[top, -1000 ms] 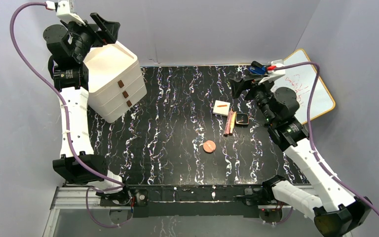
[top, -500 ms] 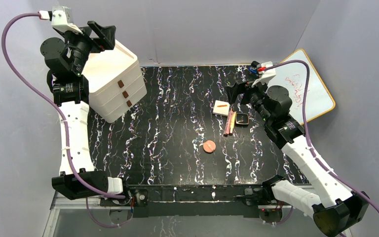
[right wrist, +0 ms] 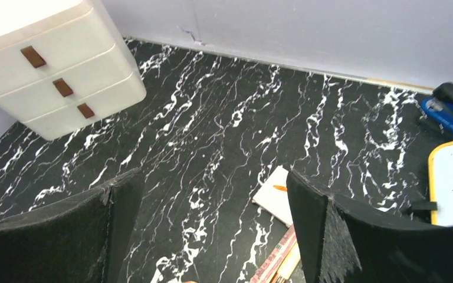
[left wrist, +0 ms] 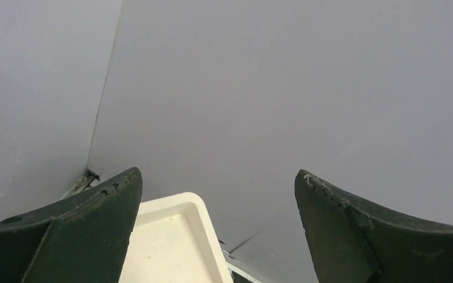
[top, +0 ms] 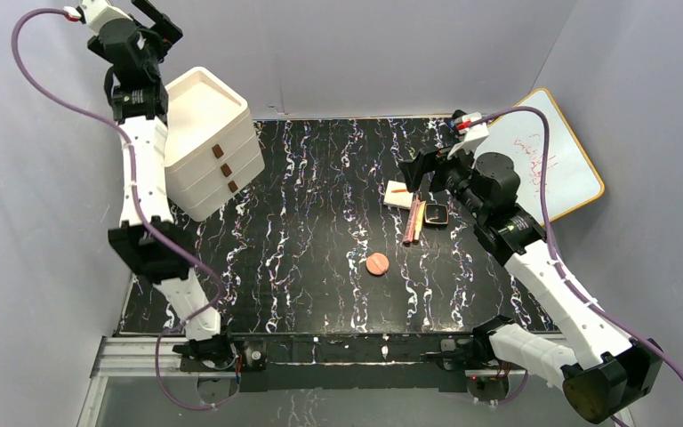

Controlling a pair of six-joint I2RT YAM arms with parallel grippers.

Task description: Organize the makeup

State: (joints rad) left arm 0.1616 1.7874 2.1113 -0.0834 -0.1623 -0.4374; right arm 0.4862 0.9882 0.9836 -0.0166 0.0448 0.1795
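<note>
Top external view shows none of the makeup put away yet. The round copper-brown disc point(top: 377, 263) lies alone on the black, white-veined marble table point(top: 302, 178). Nearer my right arm, the white square palette with a brown stripe point(top: 398, 193), the slim pink-brown sticks point(top: 413, 221) and the small dark square compact point(top: 436, 214) sit bunched together, the sticks just beside the compact and close against the palette's corner. I judge the step in hand to be the approach for a first pick. My right gripper point(right wrist: 212, 174) hangs above that cluster with its jaws spread wide and nothing between them. My left gripper point(left wrist: 217, 173), jaws equally wide and holding nothing, is raised high over the white three-drawer box point(top: 209, 151) in the far left corner, well apart from every cosmetic. The next move, as I see it, calls for lowering my right jaws squarely over one piece, probably the palette or the sticks. They should close across a narrow edge without nudging the neighbours, since these flat things sit so tight together. As for containers, the box's open top tray shows only bare white floor. Its three drawers with brown handles are shut, so I cannot tell what they hold.
</note>
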